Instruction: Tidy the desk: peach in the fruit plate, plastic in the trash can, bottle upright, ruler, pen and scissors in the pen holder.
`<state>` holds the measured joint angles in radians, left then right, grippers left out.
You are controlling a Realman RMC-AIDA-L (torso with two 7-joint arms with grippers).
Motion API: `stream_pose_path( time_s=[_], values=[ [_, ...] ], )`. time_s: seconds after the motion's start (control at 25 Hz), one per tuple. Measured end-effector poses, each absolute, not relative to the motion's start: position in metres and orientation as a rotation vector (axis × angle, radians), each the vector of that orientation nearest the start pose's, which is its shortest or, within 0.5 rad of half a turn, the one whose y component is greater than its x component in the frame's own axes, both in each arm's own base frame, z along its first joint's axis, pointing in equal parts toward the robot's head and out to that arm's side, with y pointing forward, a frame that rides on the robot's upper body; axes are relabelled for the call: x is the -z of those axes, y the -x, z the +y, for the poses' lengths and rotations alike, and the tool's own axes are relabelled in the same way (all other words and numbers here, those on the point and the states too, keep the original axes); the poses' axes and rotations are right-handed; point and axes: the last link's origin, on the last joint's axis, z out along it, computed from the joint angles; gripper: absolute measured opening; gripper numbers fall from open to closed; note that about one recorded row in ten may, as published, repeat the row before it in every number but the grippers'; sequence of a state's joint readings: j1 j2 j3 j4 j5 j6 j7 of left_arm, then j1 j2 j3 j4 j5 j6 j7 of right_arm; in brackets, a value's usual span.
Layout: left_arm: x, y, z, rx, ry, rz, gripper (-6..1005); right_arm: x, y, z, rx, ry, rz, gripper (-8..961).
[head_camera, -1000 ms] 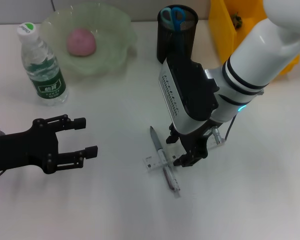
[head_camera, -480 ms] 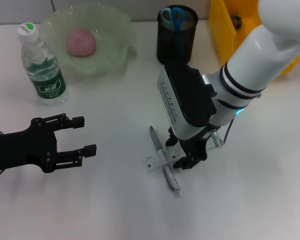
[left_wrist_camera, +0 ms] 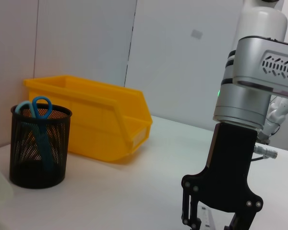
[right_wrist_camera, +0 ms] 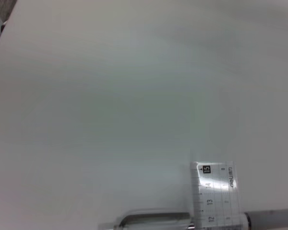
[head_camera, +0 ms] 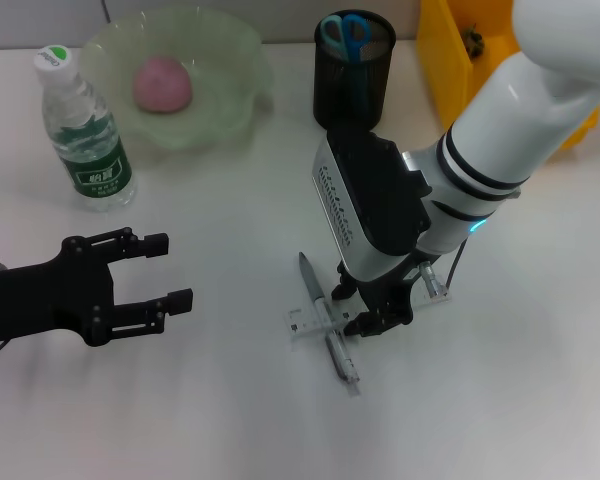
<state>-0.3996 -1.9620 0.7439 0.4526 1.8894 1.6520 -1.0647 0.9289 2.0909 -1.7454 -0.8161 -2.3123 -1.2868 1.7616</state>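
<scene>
Clear plastic ruler [head_camera: 315, 322], black wire-mesh pen holder [head_camera: 353, 70] — matt, translucent glossy fruit plate [head_camera: 220, 60], smooth white desk [head_camera: 230, 400].

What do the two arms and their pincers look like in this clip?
The right arm has a glossy white shell with black ring bands, a small cyan light and a silver wrist housing with slotted vents, ending in a black right pincer with a thin cable beside it. The left arm is matte black throughout; its left pincer has two slim linkage fingers with blocky tips.
</scene>
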Motion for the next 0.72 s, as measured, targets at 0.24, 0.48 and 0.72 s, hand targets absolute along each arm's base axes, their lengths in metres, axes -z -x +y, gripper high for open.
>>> stream_pose_path(
  time_s=[0.24, 0.48, 0.72],
  values=[
    [-0.015, 0.316, 0.276, 0.749, 2.722, -0.492, 783, 0.100, -0.130, 0.356, 0.655, 3.124, -0.397, 379],
    [-0.015, 0.316, 0.276, 0.750, 2.723, -0.491, 783, 0.057, -0.112, 0.373, 0.380, 3.074, -0.252, 378],
    [-0.015, 0.316, 0.275, 0.750, 2.725, -0.489, 783, 0.020, -0.108, 0.395, 0.016, 2.923, -0.073, 378]
  ],
)
